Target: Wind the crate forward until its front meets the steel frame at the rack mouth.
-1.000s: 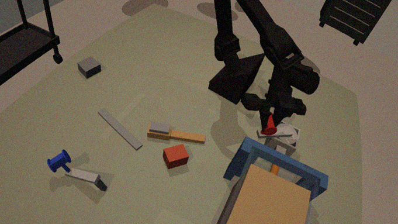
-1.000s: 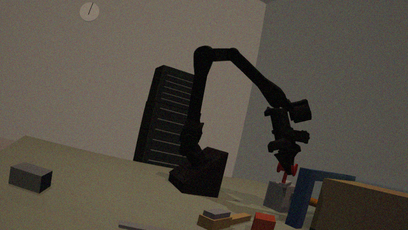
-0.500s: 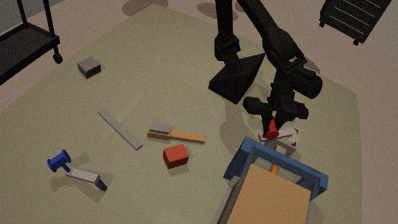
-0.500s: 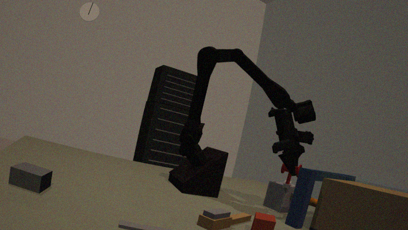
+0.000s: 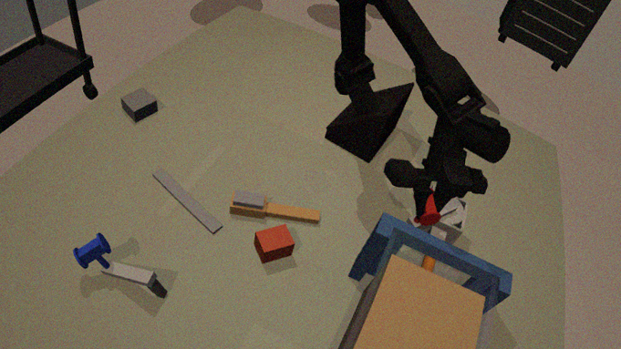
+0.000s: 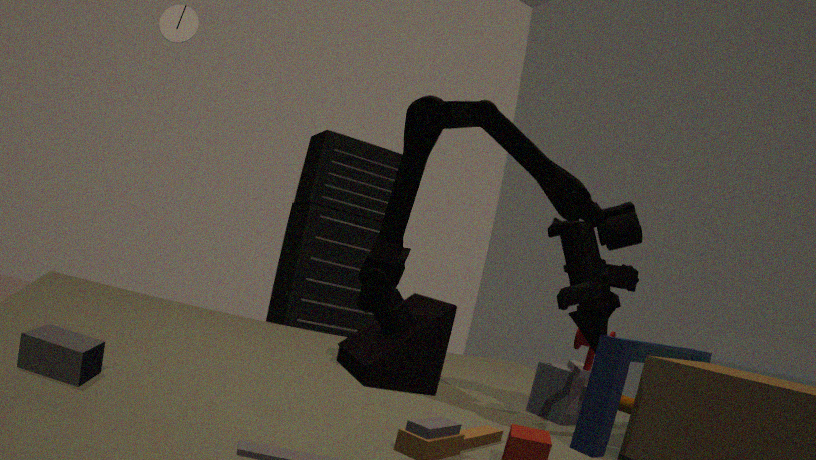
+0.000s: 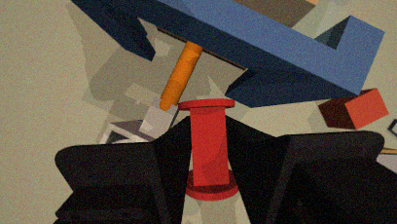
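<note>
Fingers of the gripper [image 7: 208, 166] clamp the red winch handle [image 7: 208, 141] upright between them, above the winch [image 5: 446, 221]

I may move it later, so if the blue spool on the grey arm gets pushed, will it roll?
The blue spool is the grip of a crank handle, so it probably won't roll freely. It looks rigid and likely light. The grey arm joined to it would move with it.

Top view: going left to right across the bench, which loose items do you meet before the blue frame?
Blue spool → dark grey block → grey flat bar → tan-handled brush → red block → blue frame.
</note>
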You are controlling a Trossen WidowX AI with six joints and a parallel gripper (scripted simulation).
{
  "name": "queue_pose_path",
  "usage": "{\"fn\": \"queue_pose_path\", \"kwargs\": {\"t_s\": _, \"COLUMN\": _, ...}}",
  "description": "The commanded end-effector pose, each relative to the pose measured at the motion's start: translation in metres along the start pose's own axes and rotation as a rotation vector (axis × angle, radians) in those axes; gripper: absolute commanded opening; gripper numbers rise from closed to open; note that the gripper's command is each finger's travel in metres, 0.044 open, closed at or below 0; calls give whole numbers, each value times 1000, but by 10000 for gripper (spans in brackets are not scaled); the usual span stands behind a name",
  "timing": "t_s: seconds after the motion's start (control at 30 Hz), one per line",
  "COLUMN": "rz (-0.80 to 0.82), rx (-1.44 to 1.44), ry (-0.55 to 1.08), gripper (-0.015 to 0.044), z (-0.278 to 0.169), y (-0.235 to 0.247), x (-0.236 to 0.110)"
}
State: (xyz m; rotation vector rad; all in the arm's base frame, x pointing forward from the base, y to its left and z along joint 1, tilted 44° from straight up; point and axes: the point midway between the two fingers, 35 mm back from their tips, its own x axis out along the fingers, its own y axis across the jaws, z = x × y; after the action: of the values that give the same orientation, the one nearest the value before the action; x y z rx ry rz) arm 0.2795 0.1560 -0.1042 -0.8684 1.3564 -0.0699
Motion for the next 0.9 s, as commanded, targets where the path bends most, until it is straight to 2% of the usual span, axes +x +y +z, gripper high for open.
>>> {"fn": "queue_pose_path", "kwargs": {"t_s": 0.0, "rz": 8, "rx": 6, "ry": -5, "gripper": 0, "z": 6, "y": 5, "x": 3}}
{"fn": "queue_pose_path", "kwargs": {"t_s": 0.87, "rz": 9, "rx": 8, "ry": -7, "gripper": 0, "z": 25, "y": 21, "x": 11}}
